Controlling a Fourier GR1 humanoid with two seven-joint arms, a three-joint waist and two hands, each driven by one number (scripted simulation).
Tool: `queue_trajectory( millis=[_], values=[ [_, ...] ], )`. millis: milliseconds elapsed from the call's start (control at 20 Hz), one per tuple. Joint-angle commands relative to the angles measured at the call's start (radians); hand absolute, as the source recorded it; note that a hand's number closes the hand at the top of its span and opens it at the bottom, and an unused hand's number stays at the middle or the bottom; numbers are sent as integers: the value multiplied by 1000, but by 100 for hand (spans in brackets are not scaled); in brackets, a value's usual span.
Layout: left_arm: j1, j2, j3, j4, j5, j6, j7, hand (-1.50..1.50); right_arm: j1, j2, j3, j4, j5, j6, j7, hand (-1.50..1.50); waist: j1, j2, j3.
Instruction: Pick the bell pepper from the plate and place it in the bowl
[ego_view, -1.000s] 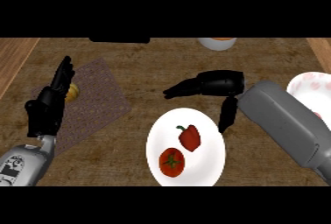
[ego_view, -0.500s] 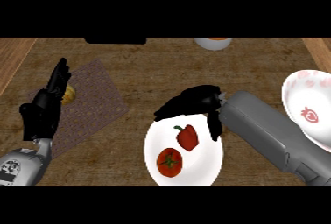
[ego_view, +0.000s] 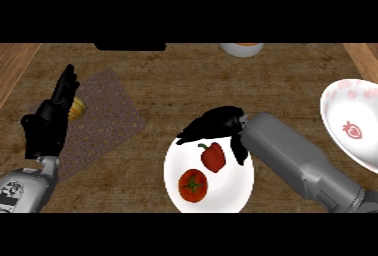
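The pepper (ego_view: 213, 156) is lying on the plate (ego_view: 230, 194), in the plate's far half, with its green stem pointing toward the far rim. A tomato (ego_view: 193, 185) is sitting just beside it in the near half of the same plate. The right hand (ego_view: 218, 122) is hovering over the plate's far rim, right above the pepper. It is spread wide and holding nothing: its fingers (ego_view: 190, 134) are reaching out past the plate's far-left rim, while its thumb (ego_view: 239, 150) is pointing down along the pepper's right side (whether it is touching the pepper, I cannot tell). The grey forearm (ego_view: 299, 162) is crossing the plate's right rim on a slant from the lower right. The bowl (ego_view: 341, 102), white with pink marks, is standing well to the right of the plate and is partly cut off by the view's edge. It is showing a red strawberry shape inside, either printed or lying there. The left hand (ego_view: 44, 129) is resting well to the left of the plate with its fingers straight and pointing up. It is sitting over the left edge of a patterned mat (ego_view: 111, 117) lying to the left of the plate on the wooden counter (ego_view: 184, 75). A yellow thing (ego_view: 78, 107) is peeking out from behind that hand, on the mat. A white cup (ego_view: 242, 49) is standing far beyond the plate, at the top of the view.
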Motion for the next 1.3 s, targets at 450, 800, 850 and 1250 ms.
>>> queue_trajectory(
  millis=[450, 800, 850, 1250],
  values=[
    [-10, -25, 55, -6, -23, -70, 6, 0, -24, 190, -50, 361, 163, -92, -167, -150, 15, 6, 0],
    [1, -67, 65, 5, -57, -73, -5, 0, 29, 209, -57, 371, 273, -262, -261, 150, 6, 3, 0],
    [-67, -86, 56, 14, -94, -36, 73, 0, 33, 191, -71, 288, 267, -206, -241, 150, -5, 0, 0],
    [33, -70, 119, -9, -51, -122, -32, 0, 106, 206, -114, 251, 314, -225, -282, 150, -4, -1, 0]
  ],
)
